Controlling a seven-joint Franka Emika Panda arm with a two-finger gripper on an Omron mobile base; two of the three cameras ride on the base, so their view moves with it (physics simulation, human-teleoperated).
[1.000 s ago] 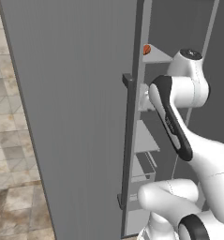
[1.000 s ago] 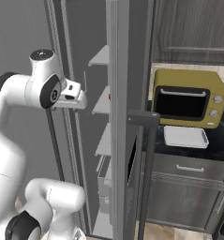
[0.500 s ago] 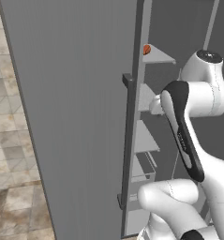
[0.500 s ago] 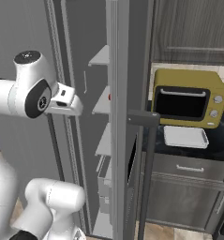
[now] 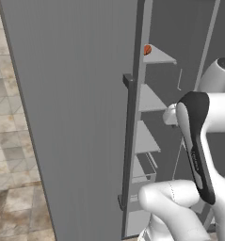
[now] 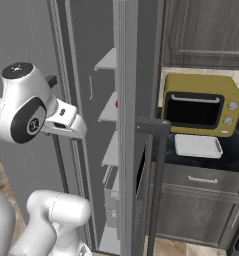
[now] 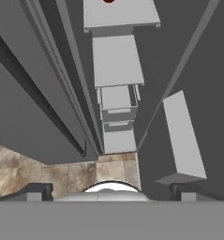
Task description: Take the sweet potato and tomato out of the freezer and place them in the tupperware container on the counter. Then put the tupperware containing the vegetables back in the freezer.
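Red tomato (image 7: 108, 1) on shelf far beyond spread, empty fingertips (image 7: 37, 193).

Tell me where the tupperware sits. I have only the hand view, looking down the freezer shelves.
Observer: The tupperware lies on the counter, just in front of the microwave, to the right of the open freezer.
Operator: Report what's in it.
Observer: Nothing shows in it; it looks plain white.
Operator: Find the shelf for that dark red thing at my top edge.
Observer: The left base view has an orange-red lump at the edge of the highest shelf in sight. I can't tell which vegetable it is.
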